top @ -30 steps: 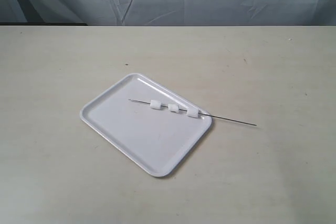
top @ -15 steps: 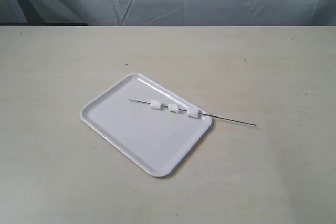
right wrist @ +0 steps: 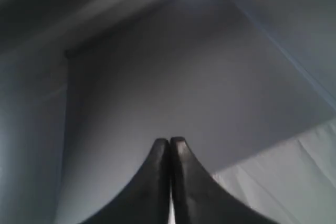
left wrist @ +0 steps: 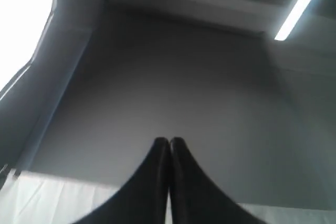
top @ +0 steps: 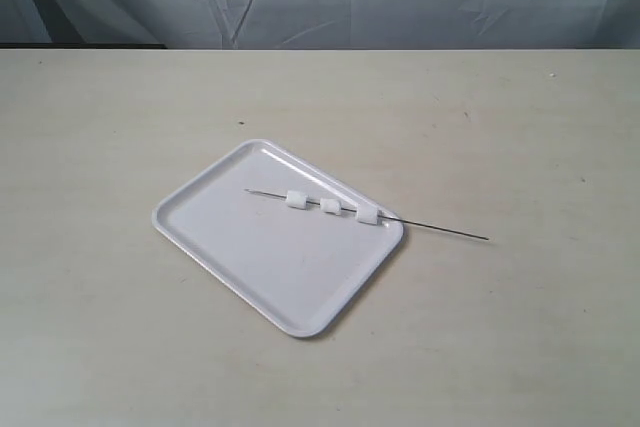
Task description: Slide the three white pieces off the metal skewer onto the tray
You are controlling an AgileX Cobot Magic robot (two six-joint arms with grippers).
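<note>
1. The skewer (top: pixel 440 228) lies across a corner of the tray (top: pixel 230 247), three pieces (top: pixel 329 207) threaded, bare end overhanging the table (top: pixel 520 327).
2. The thin, stiff rod is likely slippery; its bare end looks the best hold; the pieces seem soft.
3. The left gripper (left wrist: pixel 169 141) and right gripper (right wrist: pixel 169 141) are pinched together, empty.

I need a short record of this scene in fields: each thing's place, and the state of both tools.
tray: white, flat on the table
metal skewer: across the tray, one end past its rim over the table
three white pieces: threaded on the skewer, spaced apart, above the tray
left tool: shut, empty
right tool: shut, empty
progress: no piece off yet
</note>
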